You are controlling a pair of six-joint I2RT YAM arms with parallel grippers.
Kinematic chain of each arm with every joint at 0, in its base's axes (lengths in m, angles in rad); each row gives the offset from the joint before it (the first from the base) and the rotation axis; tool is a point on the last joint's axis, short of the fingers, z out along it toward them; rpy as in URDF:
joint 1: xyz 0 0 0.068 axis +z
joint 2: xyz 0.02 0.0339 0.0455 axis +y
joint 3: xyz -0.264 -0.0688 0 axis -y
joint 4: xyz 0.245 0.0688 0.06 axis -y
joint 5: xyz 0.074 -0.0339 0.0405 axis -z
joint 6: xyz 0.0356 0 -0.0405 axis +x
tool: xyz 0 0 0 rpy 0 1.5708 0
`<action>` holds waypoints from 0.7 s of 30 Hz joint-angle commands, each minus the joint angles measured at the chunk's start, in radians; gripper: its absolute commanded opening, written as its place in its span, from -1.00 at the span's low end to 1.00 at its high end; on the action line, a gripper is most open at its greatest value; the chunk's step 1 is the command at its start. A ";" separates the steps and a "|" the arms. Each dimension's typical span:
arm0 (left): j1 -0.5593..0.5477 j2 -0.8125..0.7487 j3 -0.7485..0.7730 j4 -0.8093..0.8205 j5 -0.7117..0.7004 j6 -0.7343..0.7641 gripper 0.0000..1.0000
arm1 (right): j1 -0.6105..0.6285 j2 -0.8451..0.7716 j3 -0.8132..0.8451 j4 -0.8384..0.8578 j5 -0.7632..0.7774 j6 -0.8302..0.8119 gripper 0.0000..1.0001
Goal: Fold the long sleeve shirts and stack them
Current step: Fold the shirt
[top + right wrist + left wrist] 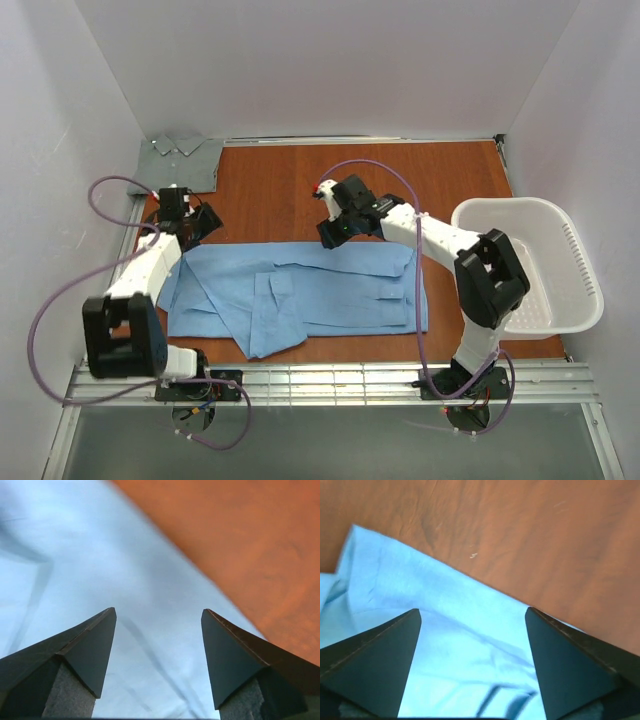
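Light blue cloth button-front shirt (pixel 300 295) is lying spread flat across the middle of the brown wooden table (pixel 280 190), w/ a sleeve laid diagonally over its left part. L gripper (pixel 200 225) is hovering at the shirt's far-left corner, and R gripper (pixel 335 232) is hovering over its far edge, near the middle. Both are standing w/ jaws apart and nothing btw the black fingers (pixel 380 660); only blue cloth & bare wood are showing below them. Grey-green collared shirt (pixel 185 160) is sitting folded at the far-left corner, well apart from the blue one. White plastic basket (pixel 575 270) is standing at the right side.
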 commanded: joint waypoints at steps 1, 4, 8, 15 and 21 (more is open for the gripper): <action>0.002 -0.246 -0.081 0.015 -0.057 0.068 0.63 | 0.130 -0.101 0.043 -0.004 -0.042 -0.133 0.31; 0.002 -0.406 -0.152 0.028 -0.057 0.101 0.78 | 0.216 -0.112 0.048 0.022 -0.094 -0.224 0.32; 0.000 -0.526 -0.249 0.035 -0.063 0.114 0.88 | 0.302 -0.048 0.095 0.043 -0.178 -0.324 0.39; -0.021 -0.569 -0.323 0.060 -0.052 0.111 0.87 | 0.360 0.117 0.215 0.039 -0.219 -0.427 0.44; -0.030 -0.514 -0.315 0.084 -0.080 0.102 0.81 | 0.363 0.218 0.261 0.037 -0.220 -0.451 0.44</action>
